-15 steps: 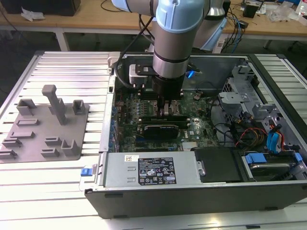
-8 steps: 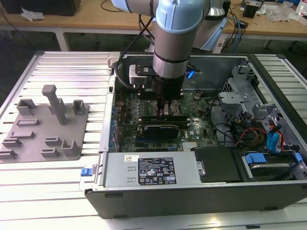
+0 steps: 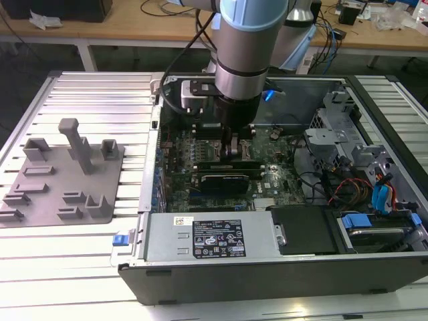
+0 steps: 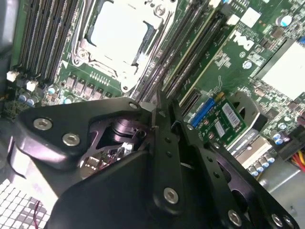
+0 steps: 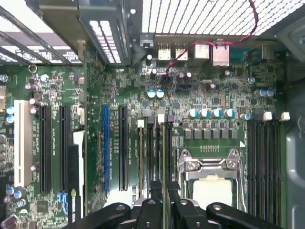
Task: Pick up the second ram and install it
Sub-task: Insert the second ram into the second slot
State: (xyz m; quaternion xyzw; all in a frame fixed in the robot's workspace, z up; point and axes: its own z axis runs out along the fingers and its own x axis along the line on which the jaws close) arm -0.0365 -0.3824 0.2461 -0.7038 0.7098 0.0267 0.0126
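1. Reaching down into the open computer case (image 3: 200, 284), the robot arm (image 3: 244, 53) holds its gripper (image 3: 235, 148) low over the green board (image 3: 267, 184) inside.
2. In the first wrist view the two black fingers (image 5: 153, 200) are close together. The second ram (image 5: 165, 152) sits between them as a thin stick seen from its edge, and the fingers look clamped on it.
3. The second ram lies along the long memory slots (image 5: 148, 157), in line with them. It is just beside the silver processor holder (image 5: 209, 164). I cannot tell if it is pushed all the way down.
4. In the second wrist view the gripper (image 4: 164, 112) points at the slots next to the processor (image 4: 116, 33), which looks bright white there.
5. A blue slot (image 5: 106, 143) and some black slots (image 5: 45, 148) lie farther from the processor, on the other side of the ram.
6. In the exterior view a black card (image 3: 224, 180) lies on the board, just in front of the gripper.
7. On the exterior view's left, a grey holder tray (image 3: 60, 177) rests on the ribbed metal surface (image 3: 67, 267), well apart from the gripper.
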